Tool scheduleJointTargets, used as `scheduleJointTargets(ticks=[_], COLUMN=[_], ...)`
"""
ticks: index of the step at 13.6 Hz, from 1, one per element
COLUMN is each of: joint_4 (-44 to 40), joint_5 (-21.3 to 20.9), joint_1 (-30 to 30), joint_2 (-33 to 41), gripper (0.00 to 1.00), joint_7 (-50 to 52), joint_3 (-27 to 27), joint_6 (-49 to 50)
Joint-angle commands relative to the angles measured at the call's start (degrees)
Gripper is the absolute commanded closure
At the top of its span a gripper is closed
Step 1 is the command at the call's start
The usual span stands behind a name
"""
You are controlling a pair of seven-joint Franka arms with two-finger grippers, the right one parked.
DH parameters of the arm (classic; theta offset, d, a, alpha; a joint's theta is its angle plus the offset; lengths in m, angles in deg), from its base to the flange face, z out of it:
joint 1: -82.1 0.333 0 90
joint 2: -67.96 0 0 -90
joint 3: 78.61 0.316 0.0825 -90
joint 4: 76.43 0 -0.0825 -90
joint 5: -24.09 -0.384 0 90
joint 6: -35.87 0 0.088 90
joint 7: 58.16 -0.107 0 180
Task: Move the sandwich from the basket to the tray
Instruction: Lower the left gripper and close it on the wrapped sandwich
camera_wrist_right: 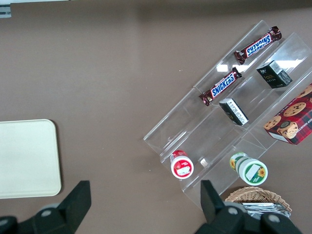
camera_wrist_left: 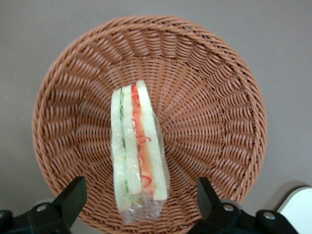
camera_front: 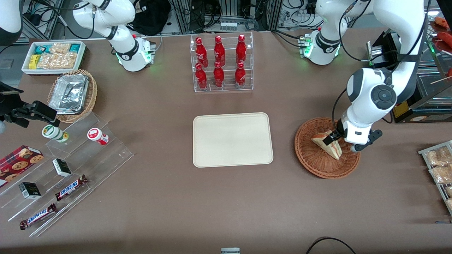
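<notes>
The sandwich [camera_front: 328,144], a plastic-wrapped wedge of white bread with red-orange and green filling, stands on edge in the reddish-brown wicker basket [camera_front: 317,162]. My left gripper [camera_front: 333,138] hangs well above the basket, open, and its fingers are still high above the sandwich. The left wrist view shows the sandwich [camera_wrist_left: 139,151] on the basket [camera_wrist_left: 219,97] floor, its wrapped end below the gripper's [camera_wrist_left: 139,200] spread black fingers [camera_wrist_left: 73,195]. The cream tray [camera_front: 233,139] lies flat beside the basket, toward the table's middle, with nothing on it. A corner of the tray [camera_wrist_right: 27,158] shows in the right wrist view.
A clear rack of red bottles [camera_front: 222,63] stands farther from the camera than the tray. A tan basket of foil trays [camera_front: 72,93], a white snack bin [camera_front: 53,56] and acrylic steps with snacks [camera_front: 63,169] sit toward the parked arm's end. Snack packets [camera_front: 439,165] lie near the working arm.
</notes>
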Motion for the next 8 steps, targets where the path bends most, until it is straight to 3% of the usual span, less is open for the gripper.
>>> scheduleJointTargets(ticks=[1, 7, 8], joint_4=[0.54, 0.63, 0.54], joint_5=[-0.74, -0.82, -0.82], joint_1=[0.04, -0.23, -0.14], joint_2=[-1.05, -5.62, -5.89], gripper=[0.0, 0.02, 0.2], joint_7=[4.93, 7.4, 8.1], joint_3=[-0.44, -0.35, -0.27], joint_6=[-1.47, -2.51, -3.3])
